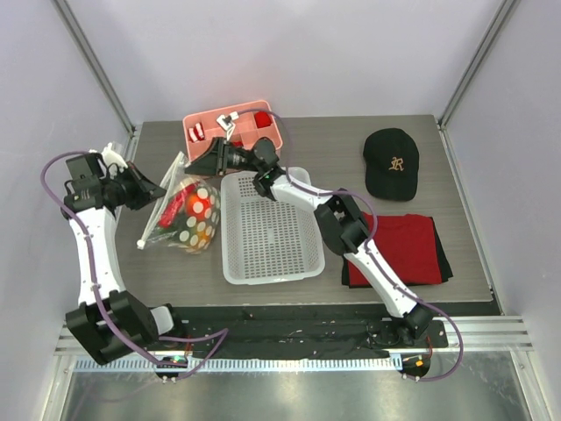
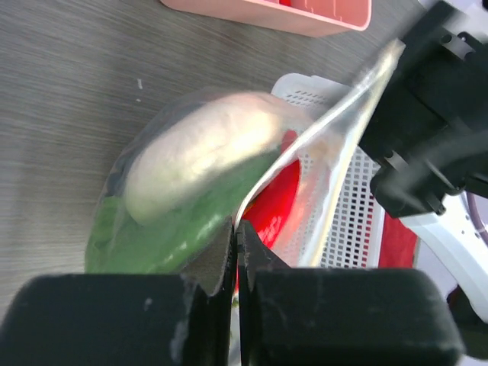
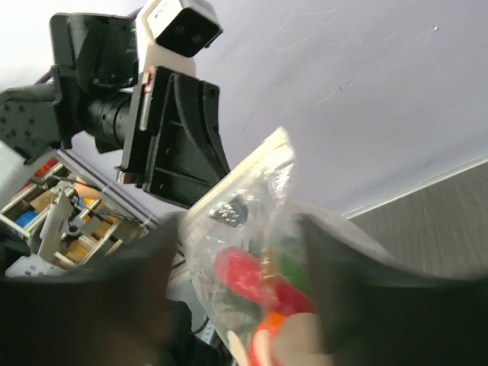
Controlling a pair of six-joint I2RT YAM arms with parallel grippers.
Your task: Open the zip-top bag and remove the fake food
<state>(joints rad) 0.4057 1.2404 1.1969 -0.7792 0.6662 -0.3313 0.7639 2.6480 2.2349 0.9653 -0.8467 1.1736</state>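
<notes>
The zip-top bag (image 1: 180, 230) lies on the table left of the basket, its zip strip (image 1: 163, 203) running up to the right. Inside it shows fake food: a whitish piece (image 2: 200, 152), a green one (image 2: 164, 232) and a red one (image 2: 273, 207). My left gripper (image 1: 155, 190) (image 2: 238, 229) is shut on the bag's thin edge. My right gripper (image 1: 195, 164) (image 3: 240, 229) is at the bag's top corner. Its blurred fingers (image 3: 137, 282) stand apart, with the bag (image 3: 252, 221) between them and nothing pinched.
A white perforated basket (image 1: 263, 230) sits just right of the bag. Behind it is a pink compartment tray (image 1: 256, 132) with red pieces. A black cap (image 1: 392, 162) and folded red cloth (image 1: 401, 247) lie on the right.
</notes>
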